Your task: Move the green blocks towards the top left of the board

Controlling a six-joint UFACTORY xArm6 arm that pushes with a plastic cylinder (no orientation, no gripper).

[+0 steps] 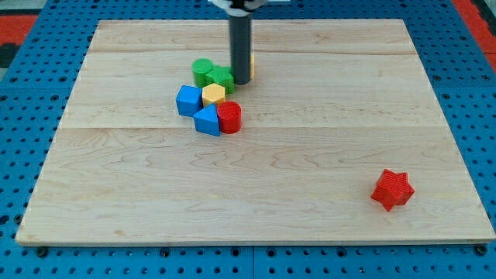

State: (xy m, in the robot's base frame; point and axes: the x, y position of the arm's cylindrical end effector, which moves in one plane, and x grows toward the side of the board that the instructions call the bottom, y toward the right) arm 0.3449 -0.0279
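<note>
Spanning the view, a wooden counter (310,170) holds 2 green blocks (211,74) above centre, touching my tip (241,81) on their right, with blue, yellow and red blocks (209,108) clustered just below; my dark rod tool shows.

Single camera view, set high, angled down from the near edge, whole table (256,209) framed at moderate range

The surface (310,170) is pale striped wood, on blue pegboard (23,116). Blocks: green cylinder (202,70), green block (221,77), yellow hexagon (213,95), blue cube (187,101), blue block (207,121), red cylinder (229,117), red star (392,189).
</note>
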